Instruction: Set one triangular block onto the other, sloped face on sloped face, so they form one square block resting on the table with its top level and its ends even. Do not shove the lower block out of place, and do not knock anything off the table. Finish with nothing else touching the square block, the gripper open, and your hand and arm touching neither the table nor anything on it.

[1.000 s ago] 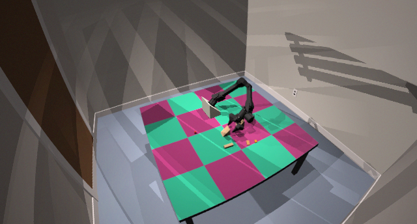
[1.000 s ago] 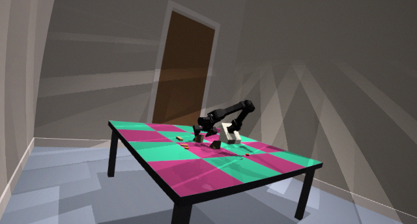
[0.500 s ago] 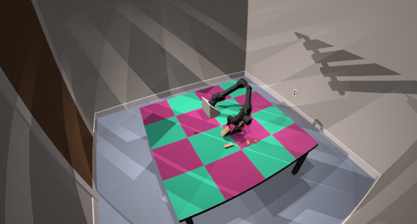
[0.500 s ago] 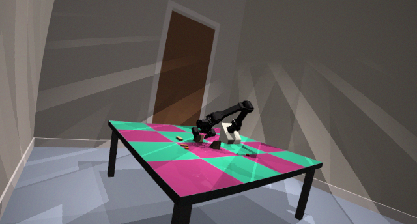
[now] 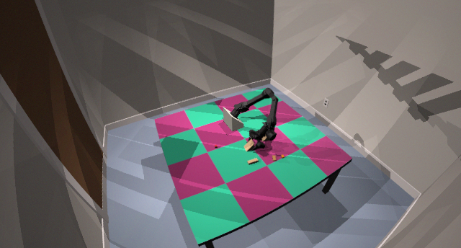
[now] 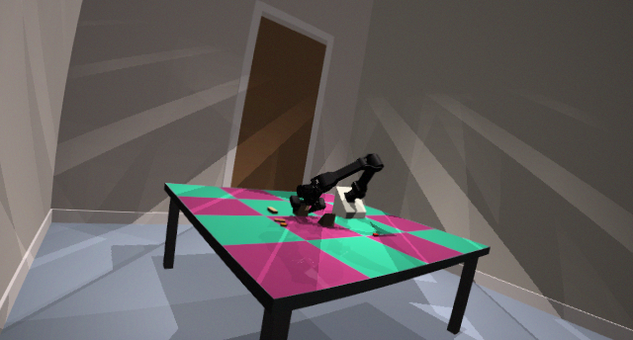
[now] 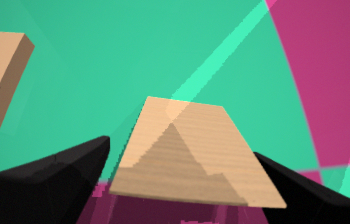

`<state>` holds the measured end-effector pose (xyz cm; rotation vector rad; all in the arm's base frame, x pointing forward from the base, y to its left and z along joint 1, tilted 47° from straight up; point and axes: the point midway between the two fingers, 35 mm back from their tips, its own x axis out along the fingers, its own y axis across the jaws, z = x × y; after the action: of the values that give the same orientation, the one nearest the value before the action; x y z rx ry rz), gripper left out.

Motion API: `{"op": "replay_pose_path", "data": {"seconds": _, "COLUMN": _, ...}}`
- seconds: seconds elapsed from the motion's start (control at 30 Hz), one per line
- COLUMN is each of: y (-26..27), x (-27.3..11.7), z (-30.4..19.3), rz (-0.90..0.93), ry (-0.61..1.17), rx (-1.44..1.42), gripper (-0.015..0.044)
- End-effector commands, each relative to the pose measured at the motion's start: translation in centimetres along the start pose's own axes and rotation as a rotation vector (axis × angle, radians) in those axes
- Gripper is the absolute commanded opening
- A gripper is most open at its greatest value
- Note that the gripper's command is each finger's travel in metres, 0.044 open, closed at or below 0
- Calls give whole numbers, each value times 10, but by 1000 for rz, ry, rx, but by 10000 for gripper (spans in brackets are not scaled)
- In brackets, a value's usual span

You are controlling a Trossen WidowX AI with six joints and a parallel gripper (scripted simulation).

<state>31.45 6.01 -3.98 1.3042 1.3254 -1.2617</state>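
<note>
A tan triangular block (image 5: 249,145) (image 6: 302,211) (image 7: 191,150) sits on the table, its broad sloped face showing in the wrist view. My gripper (image 5: 256,140) (image 6: 308,206) (image 7: 181,151) is open and low, with one finger on either side of this block. The right finger looks very close to the block in the wrist view; whether they touch I cannot tell. The second triangular block (image 5: 263,138) (image 6: 326,220) stands apart on the table, on a magenta square. The arm partly hides it in the top view.
A tan bar (image 5: 253,161) (image 6: 272,210) (image 7: 3,75) lies near the gripper. Two small orange pieces, one (image 5: 274,157) and another (image 5: 282,156), lie close by. A small red piece (image 5: 216,147) (image 6: 376,234) lies farther off. A pale angled stand (image 5: 232,121) (image 6: 348,209) is at the arm's base.
</note>
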Motion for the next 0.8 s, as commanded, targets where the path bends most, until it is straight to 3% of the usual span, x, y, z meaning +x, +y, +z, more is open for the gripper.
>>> {"op": "replay_pose_path", "data": {"seconds": 0.0, "y": -2, "x": 5, "z": 1, "rz": -10, "ry": -2, "rx": 6, "gripper": 361}}
{"op": "replay_pose_path", "data": {"seconds": 0.1, "y": -2, "x": 5, "z": 1, "rz": -10, "ry": -2, "rx": 6, "gripper": 282}}
{"op": "replay_pose_path", "data": {"seconds": 0.33, "y": -2, "x": 5, "z": 1, "rz": -10, "ry": -2, "rx": 6, "gripper": 236}}
{"op": "replay_pose_path", "data": {"seconds": 0.63, "y": -2, "x": 1, "z": 3, "rz": -6, "ry": -2, "rx": 2, "gripper": 0}}
{"op": "replay_pose_path", "data": {"seconds": 0.77, "y": -2, "x": 1, "z": 3, "rz": -6, "ry": -2, "rx": 2, "gripper": 0}}
